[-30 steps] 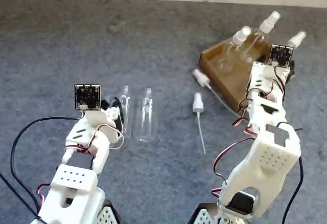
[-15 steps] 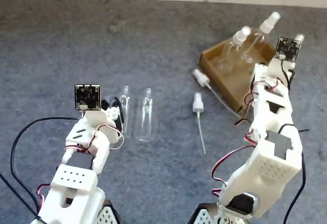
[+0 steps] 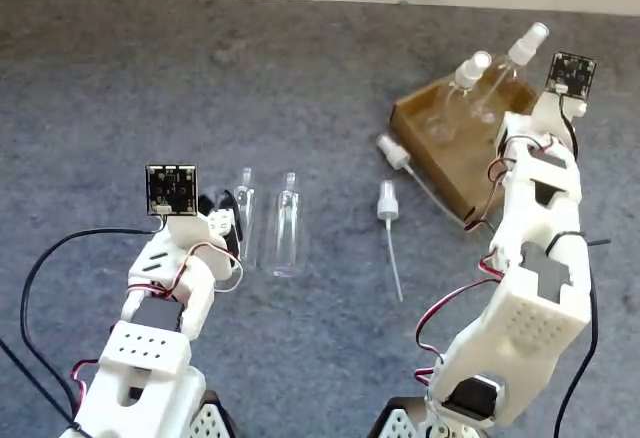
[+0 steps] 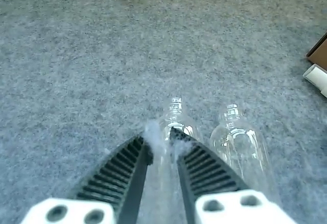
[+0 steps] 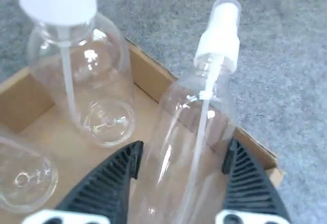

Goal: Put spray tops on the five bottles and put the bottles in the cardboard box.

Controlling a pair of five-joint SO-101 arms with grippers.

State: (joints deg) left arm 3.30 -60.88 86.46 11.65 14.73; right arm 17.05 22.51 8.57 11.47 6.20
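Two capless clear bottles lie side by side on the grey carpet. My left gripper point(image 4: 163, 141) is shut beside the nearer one point(image 4: 176, 115), also seen from above point(image 3: 243, 213); the other bottle point(image 3: 287, 226) lies just beside it. Two loose spray tops point(image 3: 393, 152) point(image 3: 387, 203) with long tubes lie between those bottles and the cardboard box point(image 3: 430, 143). My right gripper point(image 5: 183, 157) hangs over the box, half open and closing, its fingers on either side of a capped bottle point(image 5: 196, 106) lying inside. Two more capped bottles point(image 3: 470, 78) point(image 3: 520, 53) rest in the box.
The box's far wall point(image 5: 153, 70) runs right behind the capped bottles. The right arm point(image 3: 535, 198) stretches over the box's near corner. Grey carpet spreads open on the far left side, beyond the left arm point(image 3: 170, 278).
The right arm has swung farther out over the box and now covers the third bottle's spray top. The left arm and the bottle beside it have not moved.
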